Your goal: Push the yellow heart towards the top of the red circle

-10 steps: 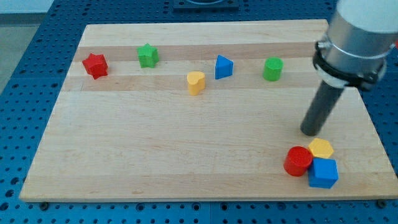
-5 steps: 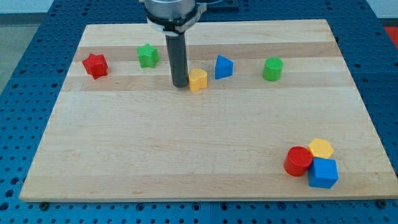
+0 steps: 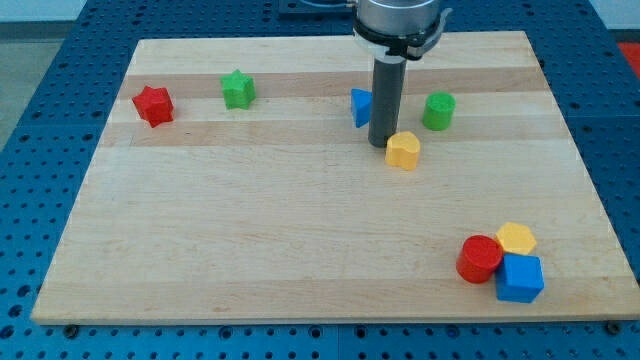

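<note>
The yellow heart [image 3: 403,150] lies on the wooden board a little right of centre, toward the view's top. My tip [image 3: 381,143] rests just at its upper left, touching or nearly touching it. The red circle [image 3: 479,259] sits near the board's bottom right corner, far below and to the right of the heart. The rod partly hides the blue triangle [image 3: 359,107] behind it.
A yellow hexagon [image 3: 516,239] and a blue cube [image 3: 520,278] crowd the red circle's right side. A green cylinder [image 3: 438,110] stands right of the rod. A green star [image 3: 238,89] and a red star [image 3: 153,104] sit at the top left.
My tip went from the board's right side to the heart's left, then pushed it rightward and slightly down, past the blue triangle. The triangle was nudged and turned slightly; the other blocks stayed put.
</note>
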Controlling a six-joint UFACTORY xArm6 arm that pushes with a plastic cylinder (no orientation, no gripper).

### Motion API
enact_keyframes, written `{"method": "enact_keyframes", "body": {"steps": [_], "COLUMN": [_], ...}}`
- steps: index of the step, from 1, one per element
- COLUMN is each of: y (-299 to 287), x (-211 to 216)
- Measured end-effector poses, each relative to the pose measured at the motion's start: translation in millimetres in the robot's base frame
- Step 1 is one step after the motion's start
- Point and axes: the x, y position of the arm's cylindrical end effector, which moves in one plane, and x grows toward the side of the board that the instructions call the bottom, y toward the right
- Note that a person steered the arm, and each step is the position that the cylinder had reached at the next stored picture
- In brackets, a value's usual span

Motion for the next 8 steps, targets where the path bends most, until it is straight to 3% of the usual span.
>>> {"method": "enact_keyframes", "body": {"steps": [1,2,3,4,5,6,8], "y": [-4,14,-10,-45,-25,29,55], "x": [9,51,47,16,-9,1,87]}}
